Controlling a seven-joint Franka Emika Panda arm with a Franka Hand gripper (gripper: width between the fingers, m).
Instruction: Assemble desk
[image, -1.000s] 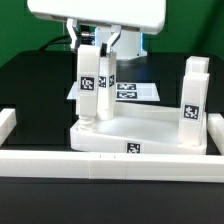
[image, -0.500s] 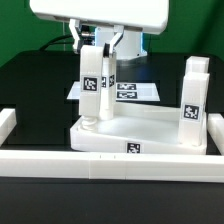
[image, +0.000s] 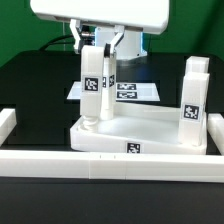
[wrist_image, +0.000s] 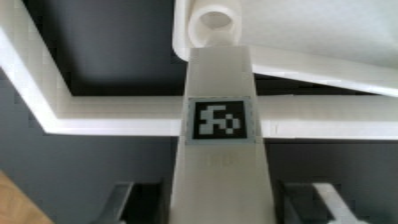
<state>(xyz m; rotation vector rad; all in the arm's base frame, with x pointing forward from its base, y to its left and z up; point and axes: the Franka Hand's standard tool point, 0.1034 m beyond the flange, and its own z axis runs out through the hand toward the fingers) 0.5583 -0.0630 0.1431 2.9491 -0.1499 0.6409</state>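
White leg block (image: 91, 88) pinched upright by the gripper (image: 93, 48); exterior view shows its foot on the tabletop (wrist_image: 311, 45).

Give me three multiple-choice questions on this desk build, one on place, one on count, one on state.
1. Where does the marker board lie?
A. behind the tabletop
B. on top of a leg
C. in the gripper

2. How many legs stand on the tabletop?
A. one
B. two
C. four

3. What is the gripper doing?
A. hanging open, nothing in it
B. closed on the leg
C. pressing the rail

Answers: 1 A, flat on the table behind it. 2 C, two at each side. 3 B, fingers clamp its upper part.
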